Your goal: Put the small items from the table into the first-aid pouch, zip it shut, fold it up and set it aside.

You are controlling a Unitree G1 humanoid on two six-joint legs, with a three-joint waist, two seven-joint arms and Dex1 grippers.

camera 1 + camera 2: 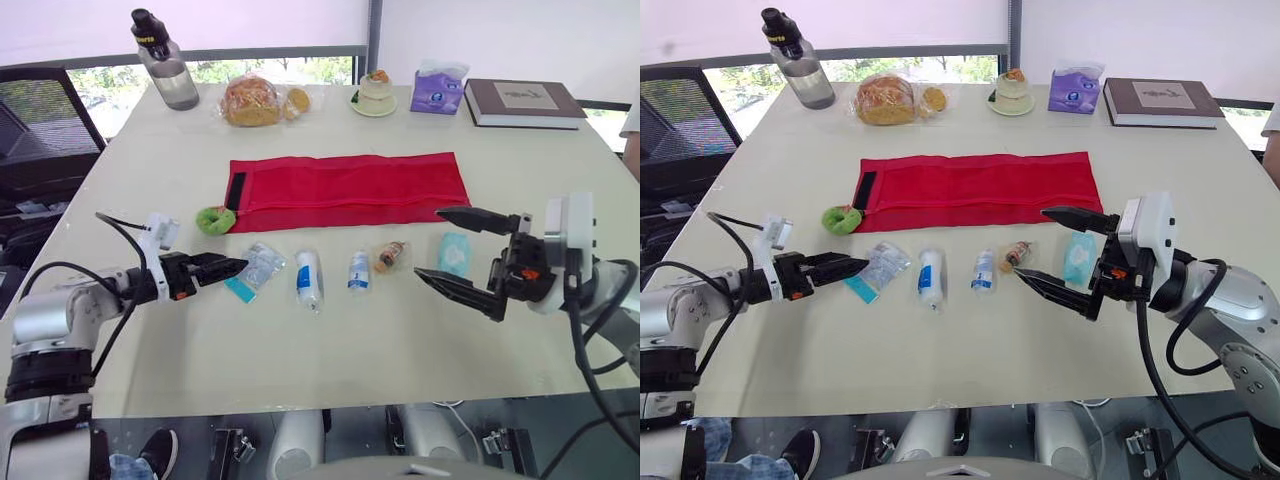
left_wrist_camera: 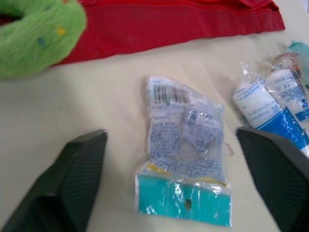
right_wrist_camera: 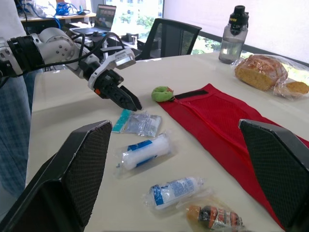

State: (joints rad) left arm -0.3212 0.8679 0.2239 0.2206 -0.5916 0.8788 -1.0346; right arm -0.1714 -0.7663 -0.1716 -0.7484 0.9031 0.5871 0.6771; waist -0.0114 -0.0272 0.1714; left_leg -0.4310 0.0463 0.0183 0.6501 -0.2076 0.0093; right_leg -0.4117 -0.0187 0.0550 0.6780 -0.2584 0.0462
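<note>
A red pouch (image 1: 345, 190) lies flat and spread out across the middle of the table (image 1: 300, 350), with a black strip at its left end. A green fuzzy ring (image 1: 213, 219) sits touching that end's near corner.

On the side of the pouch nearer the robot, five small items lie in a loose row, none of them in the pouch. From left to right they are a clear packet (image 1: 255, 270) with a teal strip along one edge, a white roll (image 1: 309, 279) with a blue label in a clear wrapper, a smaller wrapped white roll, a small wrapped item (image 1: 390, 256) with orange and brown in it, and a pale teal sachet (image 1: 454, 253).

The left gripper (image 1: 240, 266) is low over the table at the left edge of the packet. Its fingers are spread apart, and in the left wrist view the packet lies in the gap between them. They do not touch it.

The right gripper (image 1: 1032, 243) is spread wide and holds nothing, at the right end of the row. Its fingertips point toward the wrapped item, and the sachet lies by its fingers.

Along the far edge stand a water bottle (image 1: 165, 65), a bag of bread (image 1: 252, 100), a small cake (image 1: 376, 92), a purple tissue pack (image 1: 437, 88) and a book (image 1: 522, 102).
</note>
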